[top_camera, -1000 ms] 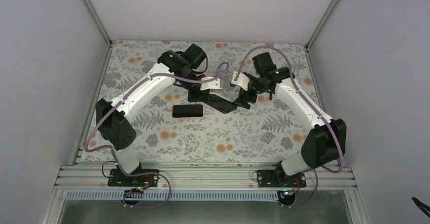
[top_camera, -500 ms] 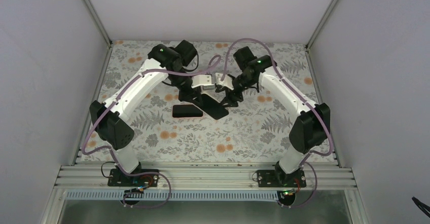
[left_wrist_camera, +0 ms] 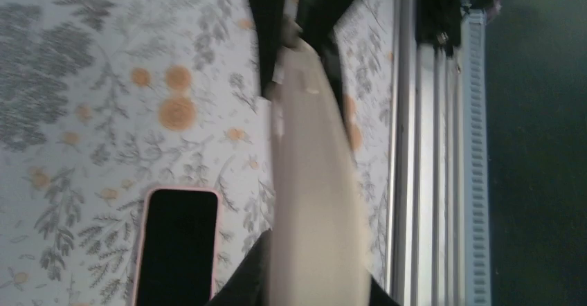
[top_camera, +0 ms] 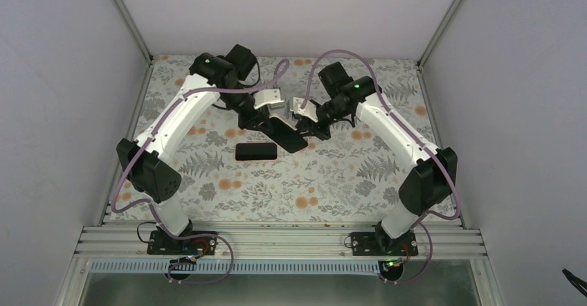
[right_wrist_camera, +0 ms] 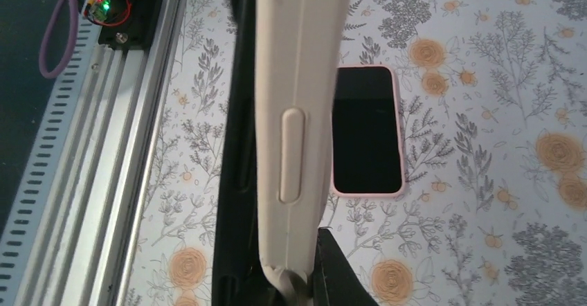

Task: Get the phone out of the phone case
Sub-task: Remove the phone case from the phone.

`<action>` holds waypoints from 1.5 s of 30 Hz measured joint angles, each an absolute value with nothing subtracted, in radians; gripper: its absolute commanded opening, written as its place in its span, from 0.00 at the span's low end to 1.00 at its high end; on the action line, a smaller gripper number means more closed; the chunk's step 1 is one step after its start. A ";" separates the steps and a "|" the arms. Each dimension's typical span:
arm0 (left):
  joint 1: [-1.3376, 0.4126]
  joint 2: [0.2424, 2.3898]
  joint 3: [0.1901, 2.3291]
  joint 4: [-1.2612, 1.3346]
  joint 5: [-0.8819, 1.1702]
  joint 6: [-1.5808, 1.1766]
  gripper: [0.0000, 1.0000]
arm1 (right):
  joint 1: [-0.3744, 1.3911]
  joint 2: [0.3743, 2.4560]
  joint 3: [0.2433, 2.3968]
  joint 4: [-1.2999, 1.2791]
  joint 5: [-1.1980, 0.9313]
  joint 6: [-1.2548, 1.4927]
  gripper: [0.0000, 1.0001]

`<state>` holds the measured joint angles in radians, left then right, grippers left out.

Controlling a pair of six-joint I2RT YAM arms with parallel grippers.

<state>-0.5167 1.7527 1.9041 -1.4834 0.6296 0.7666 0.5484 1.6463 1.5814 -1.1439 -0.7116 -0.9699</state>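
Nearest to us, the aluminium rail (top_camera: 277,240) carries both arm bases at the edge of the flowered surface (top_camera: 332,181). A little farther in, the phone (top_camera: 256,151) lies flat on that surface, dark screen up, with a thin pink rim around it. It is out of the phone case and neither arm touches it.

Just beyond the phone's right end, the phone case (top_camera: 287,134) is held off the surface, tilted, with its dark face toward the top camera. In the wrist views we see its side close up: cream, with one long raised button. We cannot tell from these views whether anything sits inside it.

The left fingers (top_camera: 260,120) are letting go of the case on the left and the right fingers (top_camera: 315,127) pinch it from the right.

Farther back, the two white arms bend toward each other, purple cables (top_camera: 346,57) looping over them, and the surface ends at a pale back wall (top_camera: 284,15).
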 measured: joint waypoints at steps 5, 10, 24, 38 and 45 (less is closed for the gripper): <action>-0.481 1.736 1.901 -1.303 0.678 0.724 0.65 | 0.547 1.620 1.541 -1.113 -0.769 -0.886 0.03; -0.474 1.689 1.877 -1.160 0.713 0.708 0.92 | 0.473 1.577 1.500 -1.024 -0.816 -0.785 0.04; -0.566 1.385 1.536 -0.667 0.370 0.611 1.00 | 0.296 1.568 1.463 -0.683 -0.675 -0.323 0.03; -0.693 1.569 1.479 -0.271 0.072 0.513 1.00 | 0.320 1.580 1.625 -0.523 -0.395 0.035 0.03; -0.706 1.687 1.597 -0.215 0.079 0.455 1.00 | 0.321 1.594 1.629 -0.509 -0.345 0.078 0.03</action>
<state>-0.7055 1.6871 1.5970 -0.2146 0.0788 0.4549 0.3214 1.5940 1.6287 -0.5091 -0.3450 0.0780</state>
